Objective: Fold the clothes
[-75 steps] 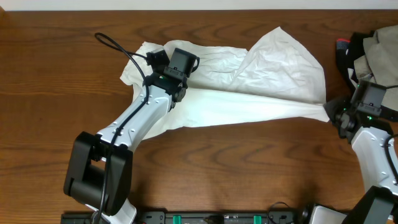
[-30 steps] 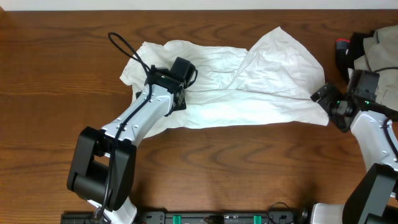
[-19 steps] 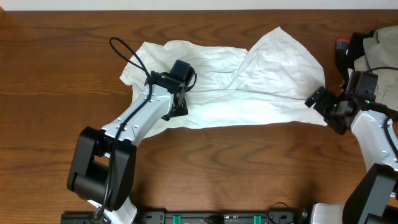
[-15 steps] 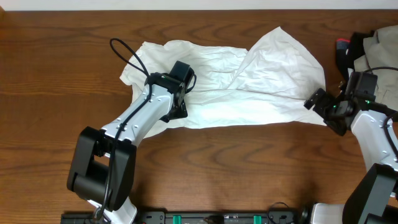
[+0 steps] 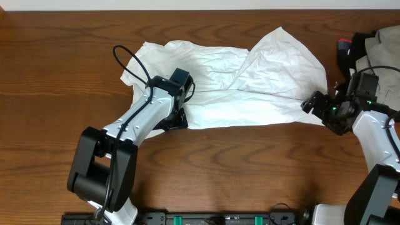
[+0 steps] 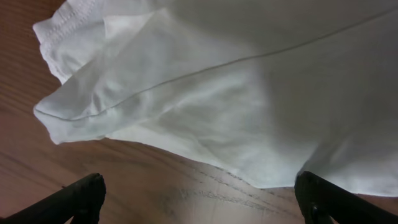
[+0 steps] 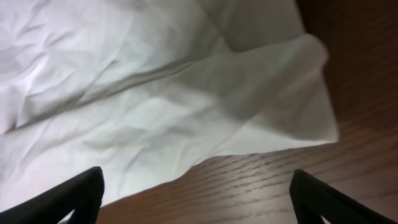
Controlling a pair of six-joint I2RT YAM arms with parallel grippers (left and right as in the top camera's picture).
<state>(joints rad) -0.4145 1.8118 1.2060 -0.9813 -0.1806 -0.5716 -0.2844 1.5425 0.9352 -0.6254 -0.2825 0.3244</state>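
The clothes (image 5: 250,81) are one large, wrinkled white garment spread flat across the back half of the wooden table. My left gripper (image 5: 174,119) hangs over its front-left hem. In the left wrist view that gripper (image 6: 202,202) is open, with bare wood between its fingers and the white hem (image 6: 249,93) just beyond them. My right gripper (image 5: 312,104) sits at the garment's right corner. It is open in the right wrist view (image 7: 199,199), over wood, and the cloth's edge (image 7: 155,93) lies right ahead of it. Neither gripper holds anything.
A heap of grey-beige fabric (image 5: 384,53) on something dark with a red part (image 5: 344,45) lies at the far right edge, behind the right arm. The left arm's black cable (image 5: 128,59) loops over the garment's left end.
My left gripper has slid toward the table's front, from on top of the cloth to its front hem. My right gripper has moved left, a little in from the right corner.
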